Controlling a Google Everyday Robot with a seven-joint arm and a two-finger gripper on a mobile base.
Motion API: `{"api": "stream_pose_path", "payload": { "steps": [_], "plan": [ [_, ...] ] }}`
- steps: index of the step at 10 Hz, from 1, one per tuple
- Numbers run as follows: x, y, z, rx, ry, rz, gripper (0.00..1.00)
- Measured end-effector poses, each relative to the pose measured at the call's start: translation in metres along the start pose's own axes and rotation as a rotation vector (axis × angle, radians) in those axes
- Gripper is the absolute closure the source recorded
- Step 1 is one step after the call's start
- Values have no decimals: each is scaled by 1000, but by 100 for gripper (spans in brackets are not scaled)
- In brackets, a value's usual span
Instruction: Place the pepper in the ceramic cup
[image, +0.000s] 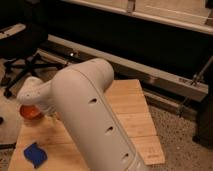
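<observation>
Filling the middle of the view, the robot's white arm (95, 120) runs from the near right edge up and over to the left, and it blocks the middle of the wooden table (131, 114). Its thick near link bears a row of small dark slots, and a rounded joint sits at its far left end, just above the orange bowl (29, 113). The gripper lies somewhere behind or below that joint, hidden by the arm, so I cannot tell whether it is holding anything or how it stands. The pepper and the ceramic cup are likewise hidden; the arm covers the part of the table where they could lie, and neither shows on the bare planks to the right.

Most of the orange bowl shows, at the left edge of the table. A crumpled blue cloth (34, 154) lies on the near left corner, well apart from the bowl. Beyond the table a long metal rail (150, 72) crosses the dark background. A black office chair (22, 55) stands at far left on the speckled floor (185, 145).
</observation>
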Motion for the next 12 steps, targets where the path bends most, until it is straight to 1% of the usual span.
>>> {"api": "stream_pose_path", "payload": {
  "steps": [1,2,5,6,7,8,9,10,12],
  "plan": [
    [-1,1,7,-18,18,17,20],
    [-4,3,12,-35,23,27,20],
    [-13,0,26,-98,11,62,21],
    [-13,-2,30,-113,8,69,26],
    [-13,-4,32,-121,8,71,34],
    [-12,-7,34,-130,7,72,46],
    [-12,-7,35,-135,7,71,53],
    [-11,-8,37,-141,6,67,66],
    [-10,-6,38,-145,3,51,85]
  ]
}}
